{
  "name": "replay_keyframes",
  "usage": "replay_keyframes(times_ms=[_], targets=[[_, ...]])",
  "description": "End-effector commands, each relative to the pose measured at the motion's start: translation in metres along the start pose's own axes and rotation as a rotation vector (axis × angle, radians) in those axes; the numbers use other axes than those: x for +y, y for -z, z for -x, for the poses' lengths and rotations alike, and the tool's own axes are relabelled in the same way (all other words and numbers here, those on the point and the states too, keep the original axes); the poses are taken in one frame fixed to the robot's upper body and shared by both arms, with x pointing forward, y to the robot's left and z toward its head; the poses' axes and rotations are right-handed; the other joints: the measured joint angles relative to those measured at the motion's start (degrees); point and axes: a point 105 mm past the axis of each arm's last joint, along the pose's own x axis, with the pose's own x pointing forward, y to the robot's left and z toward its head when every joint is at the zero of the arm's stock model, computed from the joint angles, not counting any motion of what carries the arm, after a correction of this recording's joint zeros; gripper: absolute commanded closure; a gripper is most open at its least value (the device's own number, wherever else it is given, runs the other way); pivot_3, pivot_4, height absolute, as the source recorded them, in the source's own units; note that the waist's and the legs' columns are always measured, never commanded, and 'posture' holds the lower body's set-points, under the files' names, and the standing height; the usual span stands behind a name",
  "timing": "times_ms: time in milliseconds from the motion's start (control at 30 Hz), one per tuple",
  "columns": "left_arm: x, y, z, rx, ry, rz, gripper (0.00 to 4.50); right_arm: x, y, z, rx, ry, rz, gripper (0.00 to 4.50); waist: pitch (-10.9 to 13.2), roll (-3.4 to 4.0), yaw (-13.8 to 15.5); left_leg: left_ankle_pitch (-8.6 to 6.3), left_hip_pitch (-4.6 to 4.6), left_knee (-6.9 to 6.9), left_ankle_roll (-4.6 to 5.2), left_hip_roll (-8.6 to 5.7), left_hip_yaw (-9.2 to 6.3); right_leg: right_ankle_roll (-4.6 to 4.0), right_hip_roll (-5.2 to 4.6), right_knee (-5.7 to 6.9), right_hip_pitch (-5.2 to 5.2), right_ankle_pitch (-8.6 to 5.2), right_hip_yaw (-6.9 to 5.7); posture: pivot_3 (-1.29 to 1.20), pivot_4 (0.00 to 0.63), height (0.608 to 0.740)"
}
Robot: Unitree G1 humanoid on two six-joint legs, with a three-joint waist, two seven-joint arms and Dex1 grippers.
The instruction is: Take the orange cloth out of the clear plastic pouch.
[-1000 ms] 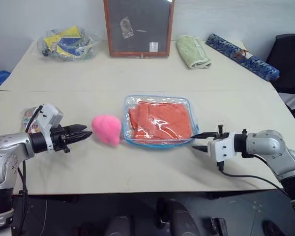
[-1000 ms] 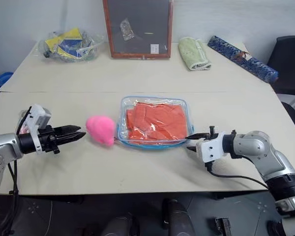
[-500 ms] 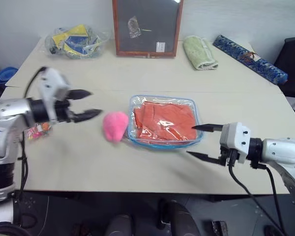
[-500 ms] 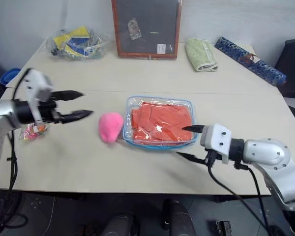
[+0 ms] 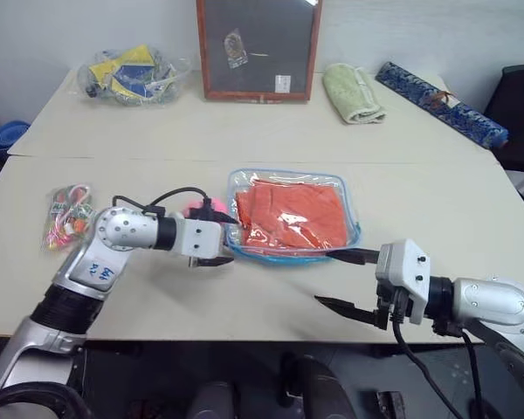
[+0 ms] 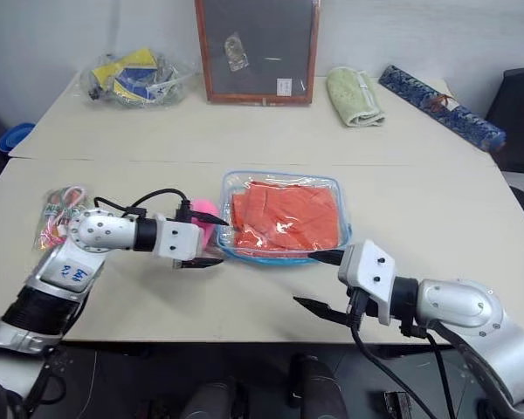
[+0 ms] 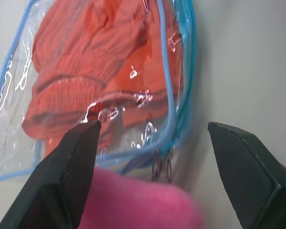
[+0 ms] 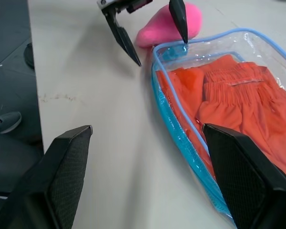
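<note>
Both claws gape: left claw (image 5: 224,240) at pouch (image 5: 354,234) edge, right claw (image 5: 345,281) apart.

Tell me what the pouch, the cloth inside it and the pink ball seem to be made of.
Pouch: clear glossy plastic, probably vinyl, with glare and blue trim. Cloth: soft orange fabric, wrinkled with stitched hems. Pink ball: looks like plush.
</note>
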Motion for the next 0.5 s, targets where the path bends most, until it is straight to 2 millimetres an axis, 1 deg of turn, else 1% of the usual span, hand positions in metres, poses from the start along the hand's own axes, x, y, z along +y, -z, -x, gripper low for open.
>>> replay_keyframes(times_ms=[33, 133, 167, 200, 267, 300, 467, 500], targets=[[0.0074, -0.0016, 0.0003, 0.001, -0.037, -0.024, 0.68, 0.003, -0.0064, 0.0029, -0.016, 0.021, 0.024, 0.66, 0.0, 0.0, -0.01, -0.01, 0.0, 0.01, 0.01, 0.0, 0.01, 0.0, 0.0, -0.01, 0.01, 0.0, 0.0, 0.0, 0.15, 0.74], [0.0075, 0.0014, -0.0007, 0.002, -0.041, -0.004, 0.68, 0.0032, -0.0042, 0.0033, -0.011, 0.031, 0.018, 0.66, 0.0, 0.0, -0.14, -0.01, 0.05, 0.02, 0.03, -0.02, 0.03, 0.0, -0.01, -0.06, 0.01, 0.0, 0.04, 0.0, 0.15, 0.74], [0.0073, 0.0021, -0.0011, 0.0, -0.041, 0.003, 1.06, 0.0029, -0.0036, 0.0032, -0.01, 0.034, 0.016, 0.62, 0.0, 0.0, -0.15, -0.01, 0.05, 0.02, 0.03, -0.02, 0.05, 0.0, -0.01, -0.05, 0.03, 0.0, 0.06, 0.0, 0.15, 0.74], [0.0071, 0.0026, -0.0013, 0.0, -0.042, 0.007, 1.26, 0.0029, -0.0032, 0.0032, -0.009, 0.037, 0.015, 0.62, 0.0, 0.0, -0.13, -0.01, 0.06, 0.02, 0.03, -0.02, 0.04, 0.0, 0.0, -0.03, 0.03, 0.0, 0.06, 0.0, 0.15, 0.74], [0.0057, 0.0026, -0.0021, -0.005, -0.038, 0.012, 1.9, 0.0023, -0.003, 0.0025, -0.009, 0.04, 0.014, 0.62, 0.0, 0.0, -0.12, -0.01, 0.08, 0.02, 0.03, -0.01, 0.03, 0.0, -0.01, -0.03, 0.03, 0.0, 0.06, 0.0, 0.15, 0.74], [0.0053, 0.0023, -0.0024, -0.008, -0.039, 0.018, 2.14, 0.0022, -0.003, 0.0023, -0.009, 0.041, 0.015, 0.62, 0.0, 0.0, -0.12, -0.01, 0.08, 0.02, 0.03, -0.02, 0.03, 0.0, -0.01, -0.04, 0.03, 0.0, 0.06, 0.0, 0.15, 0.74], [0.0032, -0.0015, -0.0039, -0.033, -0.033, 0.052, 3.8, 0.0004, -0.0019, 0.0028, -0.003, 0.046, 0.017, 0.62, 0.0, 0.0, -0.1, -0.02, 0.08, 0.03, 0.03, -0.02, 0.03, 0.0, -0.01, -0.04, 0.03, 0.0, 0.05, 0.0, 0.15, 0.74], [0.0029, -0.0023, -0.0041, -0.038, -0.031, 0.058, 4.05, 0.0001, -0.0018, 0.0029, -0.002, 0.047, 0.018, 0.62, 0.0, 0.0, -0.1, -0.01, 0.08, 0.03, 0.03, -0.02, 0.03, 0.0, -0.02, -0.04, 0.03, 0.0, 0.05, 0.0, 0.15, 0.74]])
